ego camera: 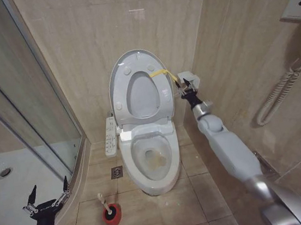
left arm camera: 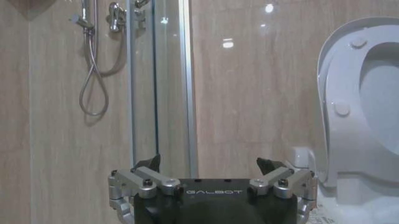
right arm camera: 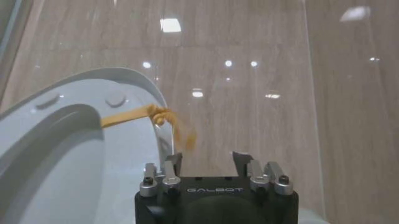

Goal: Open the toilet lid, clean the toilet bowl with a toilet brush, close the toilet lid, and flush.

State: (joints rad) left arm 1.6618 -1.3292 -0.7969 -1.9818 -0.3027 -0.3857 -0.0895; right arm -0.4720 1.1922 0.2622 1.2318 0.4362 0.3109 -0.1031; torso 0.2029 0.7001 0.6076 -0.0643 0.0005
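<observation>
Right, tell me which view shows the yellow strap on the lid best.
The right wrist view: the yellow strap hangs knotted at the raised toilet lid's rim, just beyond the right gripper. The head view shows it small; in the left wrist view I can't make it out.

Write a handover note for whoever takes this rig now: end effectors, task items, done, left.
Right end effector: open, raised beside the yellow strap at the rim of the toilet lid; not gripping it.
Left end effector: open, empty, low by the shower glass.
Toilet lid and seat: both up, against the wall.
Toilet bowl: exposed, yellow-brown stain inside.
Toilet brush: in its red holder on the floor, left of the bowl.
Done: lid open.
Left: brush the bowl, close the lid, flush.
</observation>
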